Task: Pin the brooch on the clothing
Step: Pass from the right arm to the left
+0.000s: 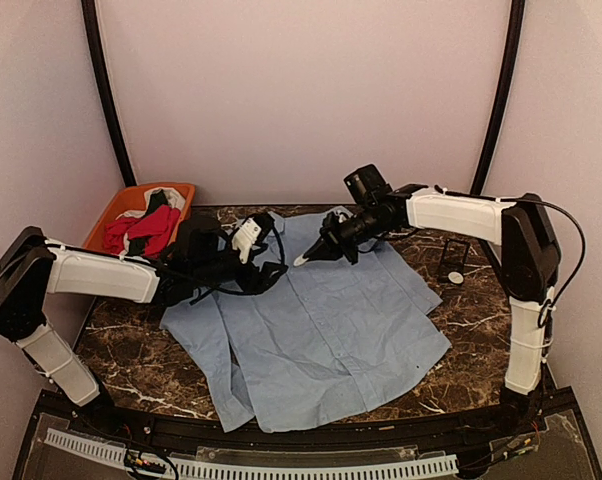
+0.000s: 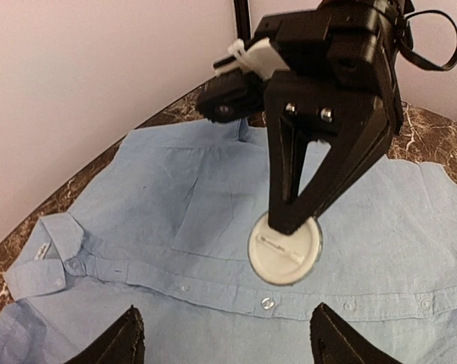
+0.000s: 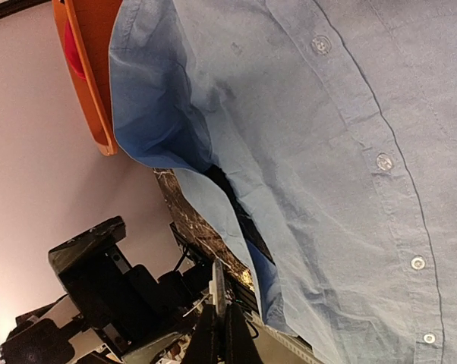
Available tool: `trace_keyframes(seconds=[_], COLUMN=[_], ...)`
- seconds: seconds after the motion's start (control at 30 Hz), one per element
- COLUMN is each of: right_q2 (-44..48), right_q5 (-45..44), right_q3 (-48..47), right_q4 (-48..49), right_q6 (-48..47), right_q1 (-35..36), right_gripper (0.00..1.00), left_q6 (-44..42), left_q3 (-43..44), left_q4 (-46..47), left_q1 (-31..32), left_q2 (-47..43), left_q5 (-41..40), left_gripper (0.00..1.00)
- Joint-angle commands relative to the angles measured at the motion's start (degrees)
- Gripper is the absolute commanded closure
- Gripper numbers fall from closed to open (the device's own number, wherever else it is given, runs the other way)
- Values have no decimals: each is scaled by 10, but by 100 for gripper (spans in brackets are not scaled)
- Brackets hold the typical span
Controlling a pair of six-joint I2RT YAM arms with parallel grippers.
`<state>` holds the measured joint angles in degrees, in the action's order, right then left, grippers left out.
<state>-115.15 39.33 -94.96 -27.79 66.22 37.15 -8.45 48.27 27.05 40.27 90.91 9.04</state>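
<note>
The light blue shirt lies spread, front up, on the marble table. My right gripper is shut on the round white brooch and holds it over the shirt's chest near the collar. In the left wrist view the brooch shows its back and pin bar, just above the button placket beside the pocket of the shirt; I cannot tell whether it touches the cloth. In the right wrist view the brooch is edge-on between the fingertips. My left gripper is open and empty, facing the brooch, over the shirt's left shoulder.
An orange basket with red, black and white garments stands at the back left; its rim shows in the right wrist view. A small black stand and a white disc sit on the table right of the shirt.
</note>
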Motion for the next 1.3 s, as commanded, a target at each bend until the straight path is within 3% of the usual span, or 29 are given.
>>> trace_keyframes(seconds=[0.0,0.2,0.43,0.8,1.27], right_q2=[24,48,51,55,55], right_q5=[42,56,77,102,117], right_q3=[35,70,102,128,149], right_q4=[72,109,149,205,265], right_q6=[55,79,107,149,209], right_q1=[4,5,5,9,15], right_gripper=[100,100,100,100,100], left_q6=[-81,-134,-185,-213,-222], left_q3=[-9,-35,-43,-27,-24], left_q4=[69,125,116,79,73], left_q1=[13,17,17,20,25], left_q2=[-11,-6,-14,-8,-7], left_q5=[-18,27,67,92,87], left_gripper=[25,25,27,56,61])
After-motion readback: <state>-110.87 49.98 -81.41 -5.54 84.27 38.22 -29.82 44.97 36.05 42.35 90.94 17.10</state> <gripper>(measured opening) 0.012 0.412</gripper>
